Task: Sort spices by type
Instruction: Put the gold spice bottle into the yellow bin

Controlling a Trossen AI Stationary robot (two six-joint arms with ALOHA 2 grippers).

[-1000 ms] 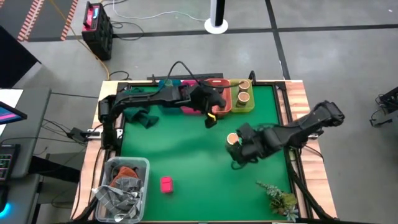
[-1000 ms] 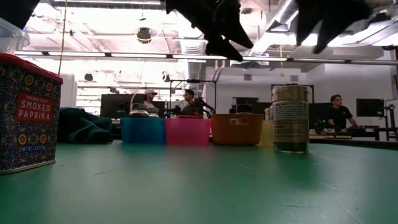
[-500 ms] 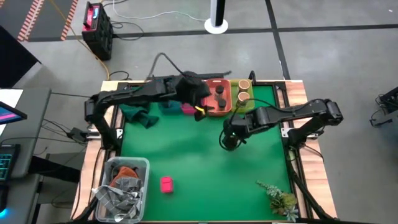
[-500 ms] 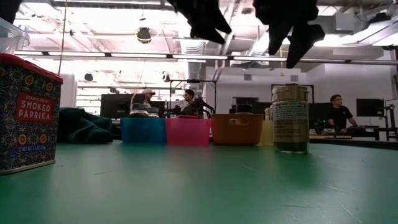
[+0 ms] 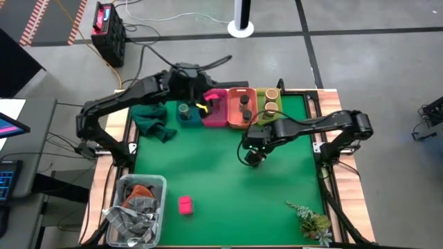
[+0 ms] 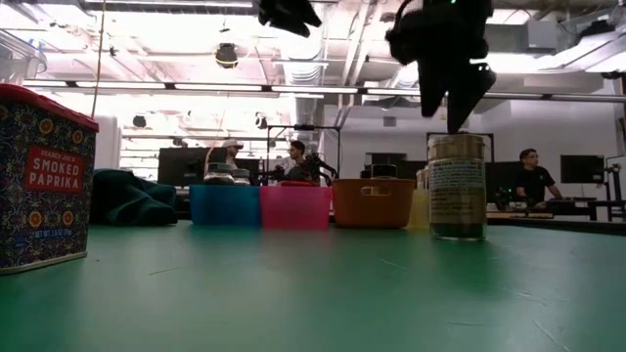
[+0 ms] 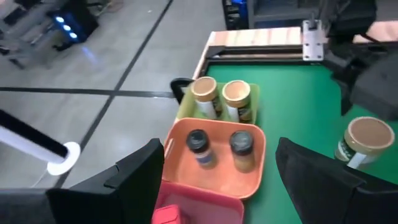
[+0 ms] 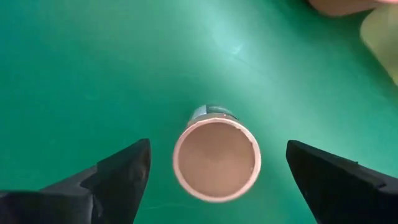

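The right end effector (image 8: pixel 214 180) hangs straight above a tan-lidded jar (image 8: pixel 216 160) that stands upright on the green counter (image 5: pixel 208 166), its fingers (image 8: pixel 118 174) spread wide to either side of the lid and touching nothing. In the low view the same end effector (image 6: pixel 452 93) sits just over the jar (image 6: pixel 457 186), with a small gap between them. From above, this jar is mostly hidden beneath the right end effector (image 5: pixel 252 152), near the middle of the counter and in front of the bins.

The left end effector (image 5: pixel 203 107) is raised over the back of the counter, above the pink bin (image 5: pixel 215 109), released and carrying nothing; its fingers (image 7: pixel 134 177) stand apart in its wrist view.

Along the back edge stand four bins in a row. The blue bin (image 5: pixel 185 112) holds one jar (image 5: pixel 183 108). The orange bin (image 7: pixel 214 158) holds two dark-lidded jars (image 7: pixel 198 144). The yellow bin (image 7: pixel 217 102) holds two tan-lidded jars (image 7: pixel 236 96).

A pink box (image 5: pixel 185 205) lies alone near the front of the counter, well apart from both arms; in the low view it shows as a paprika tin (image 6: pixel 44 176). A dark green cloth (image 5: pixel 152 121) lies beside the blue bin, a clear tub (image 5: pixel 135 207) of rags sits at the front left corner, and a plant sprig (image 5: pixel 308 220) lies at the front right.
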